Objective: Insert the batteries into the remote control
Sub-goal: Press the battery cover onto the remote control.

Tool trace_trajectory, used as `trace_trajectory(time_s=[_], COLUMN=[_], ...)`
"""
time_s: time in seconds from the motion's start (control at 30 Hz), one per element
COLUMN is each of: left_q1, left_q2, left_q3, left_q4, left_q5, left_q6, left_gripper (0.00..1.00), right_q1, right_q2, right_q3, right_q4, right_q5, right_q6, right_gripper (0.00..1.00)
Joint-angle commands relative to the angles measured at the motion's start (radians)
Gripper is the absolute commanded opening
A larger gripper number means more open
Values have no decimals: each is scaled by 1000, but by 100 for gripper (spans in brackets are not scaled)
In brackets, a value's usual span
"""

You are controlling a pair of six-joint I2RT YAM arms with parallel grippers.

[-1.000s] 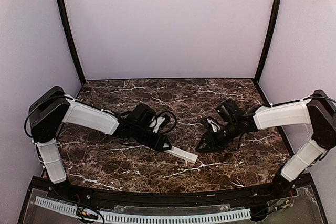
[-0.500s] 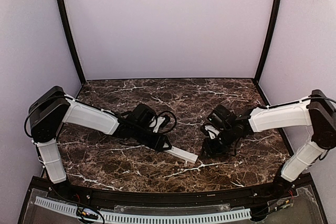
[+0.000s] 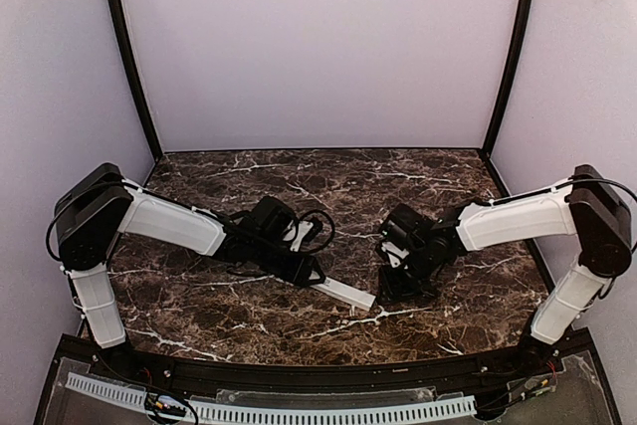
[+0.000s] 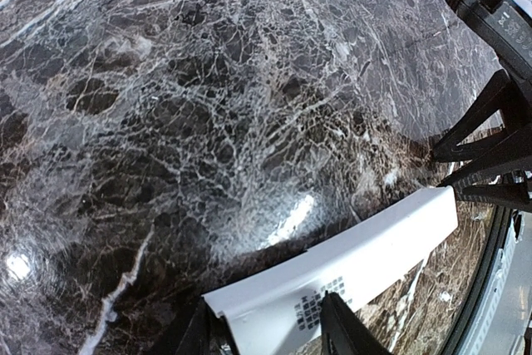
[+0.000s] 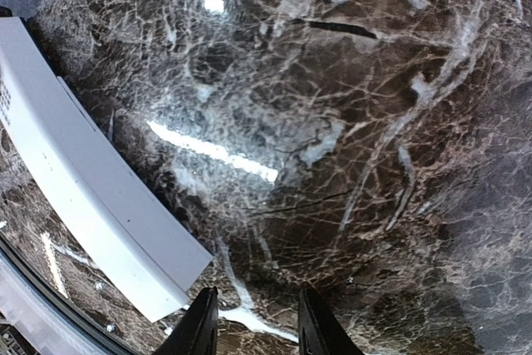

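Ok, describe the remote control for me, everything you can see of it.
The remote control is a slim white bar of smooth, plastic-looking material, with a patch of small dark marks near one end. The left tool clamps that end from both sides, so the bar juts out toward the right arm, low and nearly flat over the dark marble table. Whether its free end rests on the table cannot be told. The right tool sits just beside the free end, not touching it.
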Motion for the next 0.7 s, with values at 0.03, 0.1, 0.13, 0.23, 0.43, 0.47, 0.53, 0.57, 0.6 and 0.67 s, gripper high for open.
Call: trace_trajectory(time_s=[0.03,0.1,0.13,0.23,0.43,0.47,0.53,0.57,0.6,0.67], left_q1=[-15,-16,-16,-16,-16,-16,-16,-16,-16,-16], left_q2=[20,19,18,13,2,1,-1,-1,-1,0], left_q3=[-23,-24,-24,-28,-41,-42,-40,-39,-37,-35], left_q4=[-85,-84,-85,-83,-92,-94,-98,-100,-103,-102], left_q5=[9,13,14,19,8,6,-9,-13,-17,-19], left_q6=[-2,-9,-14,-25,-47,-49,-48,-47,-48,-48], left_gripper=[44,42,42,41,41,42,42,42,42,42], right_q1=[13,12,11,12,13,11,9,10,10,18], right_q2=[23,27,28,33,29,20,-4,-17,-26,-39], right_q3=[32,36,35,36,25,19,10,7,4,-9], right_q4=[-2,-3,-1,1,-22,-35,-68,-85,-95,-102], right_q5=[17,17,18,21,32,44,72,81,80,70], right_q6=[22,23,25,27,14,13,9,8,9,27], right_gripper=[32,32,32,33,34,34,34,34,34,34])
